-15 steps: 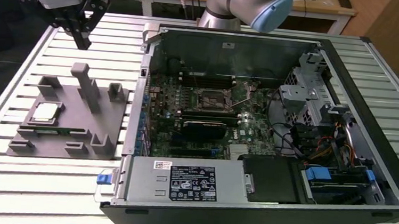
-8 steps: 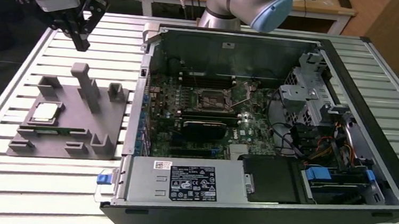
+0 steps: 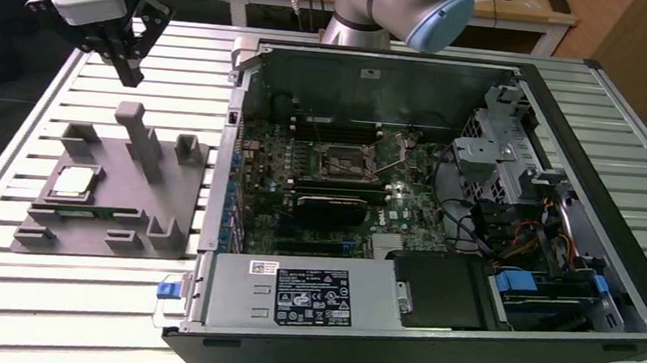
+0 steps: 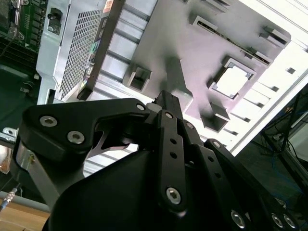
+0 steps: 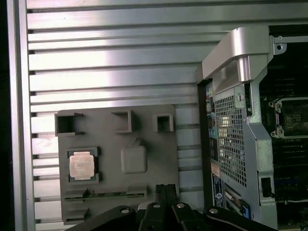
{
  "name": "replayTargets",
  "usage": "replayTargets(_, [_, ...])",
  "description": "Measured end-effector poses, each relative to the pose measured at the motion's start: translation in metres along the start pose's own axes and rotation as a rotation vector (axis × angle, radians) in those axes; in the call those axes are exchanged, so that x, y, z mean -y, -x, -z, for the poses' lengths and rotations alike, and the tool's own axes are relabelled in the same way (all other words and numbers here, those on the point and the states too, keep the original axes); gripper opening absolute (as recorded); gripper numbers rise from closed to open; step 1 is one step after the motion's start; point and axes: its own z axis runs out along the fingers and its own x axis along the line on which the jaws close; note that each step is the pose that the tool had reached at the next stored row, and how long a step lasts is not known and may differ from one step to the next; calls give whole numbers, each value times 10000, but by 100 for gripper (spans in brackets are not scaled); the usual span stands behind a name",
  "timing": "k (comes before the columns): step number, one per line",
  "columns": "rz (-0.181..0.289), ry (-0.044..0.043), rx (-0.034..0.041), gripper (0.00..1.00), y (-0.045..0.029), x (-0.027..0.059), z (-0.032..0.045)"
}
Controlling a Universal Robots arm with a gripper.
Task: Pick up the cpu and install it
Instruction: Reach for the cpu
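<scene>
Cpu (image 3: 74, 182), a small flat square chip with a silvery metal top, sits in a recess of the grey moulded plastic tray (image 3: 79, 237), well below the black end effector (image 3: 131, 74) and off to one side. The end effector's fingers are drawn together on nothing. Coming down like that, they would likely knock the chip or the tray's upright posts (image 3: 140, 137). Further right, the open black computer case (image 3: 286, 356) bears a black-and-white printed label (image 3: 314, 295), left unread here.
</scene>
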Motion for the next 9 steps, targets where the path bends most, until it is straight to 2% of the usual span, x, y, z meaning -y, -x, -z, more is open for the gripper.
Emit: replayTargets(9, [0, 0, 0, 11, -79, 7, -86])
